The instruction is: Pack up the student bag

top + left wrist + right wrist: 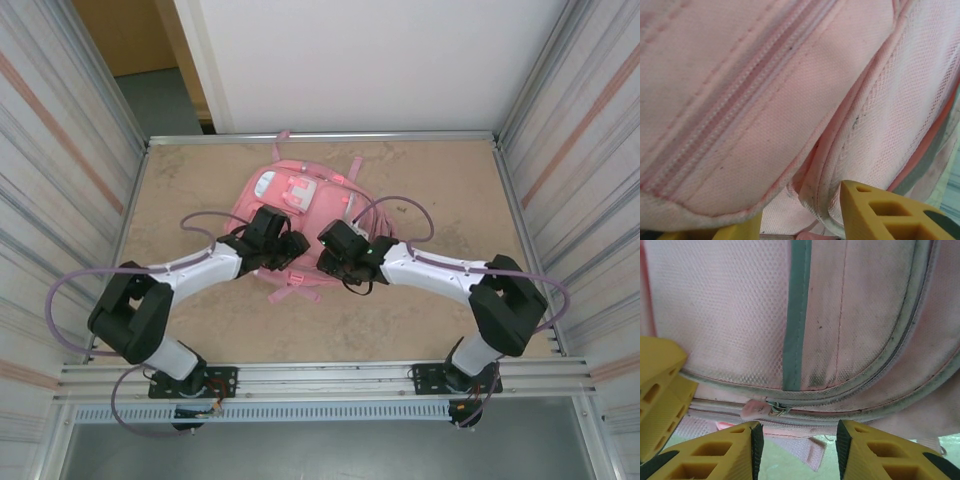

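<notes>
Hovering at the six-o'clock edge of the large pink fabric backpack (285, 195), centred on the tan table (200, 330), my left gripper (288, 250) and right gripper (338, 258) hold nothing, jaws half-parted. Opening it seems the step; next, pinch the pink zipper tab (754, 410).

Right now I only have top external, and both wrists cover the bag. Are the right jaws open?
Observer: Yes. In the right wrist view the right gripper has its jaws apart, clamped on nothing.
Operator: What's in front of it?
Observer: A pink zipper pull on the student bag, close above one fingertip.
Operator: And the left?
Observer: The left gripper, jaws also apart, faces a zip beside a mesh panel.
</notes>
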Controlling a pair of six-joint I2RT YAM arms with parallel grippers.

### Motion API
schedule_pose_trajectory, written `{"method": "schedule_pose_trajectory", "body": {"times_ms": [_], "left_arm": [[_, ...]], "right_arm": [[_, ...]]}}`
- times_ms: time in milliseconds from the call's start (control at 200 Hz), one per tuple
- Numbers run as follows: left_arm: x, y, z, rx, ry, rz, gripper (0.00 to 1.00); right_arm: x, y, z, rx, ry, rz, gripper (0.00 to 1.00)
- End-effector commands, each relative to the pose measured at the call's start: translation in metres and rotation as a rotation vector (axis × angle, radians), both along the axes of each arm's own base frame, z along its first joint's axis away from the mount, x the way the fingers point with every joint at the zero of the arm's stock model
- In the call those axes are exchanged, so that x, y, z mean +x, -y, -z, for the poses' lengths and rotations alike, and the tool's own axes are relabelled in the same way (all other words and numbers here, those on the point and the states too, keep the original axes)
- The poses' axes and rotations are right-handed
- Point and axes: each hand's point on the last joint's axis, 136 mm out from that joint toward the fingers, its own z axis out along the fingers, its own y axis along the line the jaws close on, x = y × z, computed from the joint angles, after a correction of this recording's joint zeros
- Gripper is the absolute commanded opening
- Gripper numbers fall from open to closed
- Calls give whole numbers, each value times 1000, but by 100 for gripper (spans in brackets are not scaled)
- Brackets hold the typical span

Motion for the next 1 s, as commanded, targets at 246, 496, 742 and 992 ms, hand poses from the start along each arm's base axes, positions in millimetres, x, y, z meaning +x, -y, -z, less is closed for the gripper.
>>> {"method": "schedule_pose_trajectory", "body": {"times_ms": [246,496,742,992], "left_arm": [[19,31,-6,-23,-19,119,27],[16,25,-14,-24,-17,81,0],[5,37,-34,-96,-13,82,0],[-1,52,-43,-157,-26,87,0]], "right_arm": [[3,-18,-1,69,-1,75,42],[9,-6,5,2,53,147,43],[13,-7,-7,69,32,182,43],[11,-14,-13,107,46,258,43]]}}
